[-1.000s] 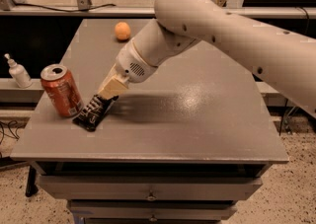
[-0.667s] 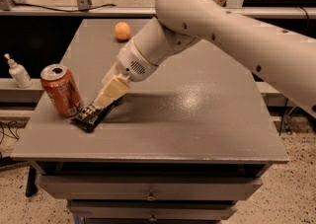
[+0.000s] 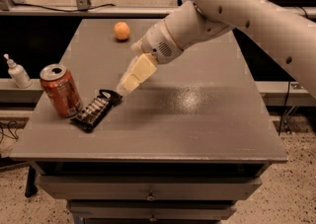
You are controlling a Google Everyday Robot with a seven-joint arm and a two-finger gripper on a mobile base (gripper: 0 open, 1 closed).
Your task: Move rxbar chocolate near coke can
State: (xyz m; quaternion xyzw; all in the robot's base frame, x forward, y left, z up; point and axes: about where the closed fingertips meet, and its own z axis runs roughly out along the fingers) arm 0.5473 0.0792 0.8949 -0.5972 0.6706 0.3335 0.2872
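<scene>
Since the rxbar chocolate [image 3: 95,109] lies flat on the bench [image 3: 197,119], set slantwise with one end just beside the foot of the coke can [image 3: 60,91], the move looks to me all but done; whether bar and can touch I cannot tell. The gripper [image 3: 129,82] hangs at the end of the sloping arm, its tip near the bar's other end, the end away from the can; that slanted reach suits setting a flat packet down beside an upright can without knocking it. Whether the gripper is open or closed I cannot tell, nor whether it rests on the wrapper. A small orange fruit [image 3: 122,30] sits well apart near the bench's back edge; I judge it no hindrance.
</scene>
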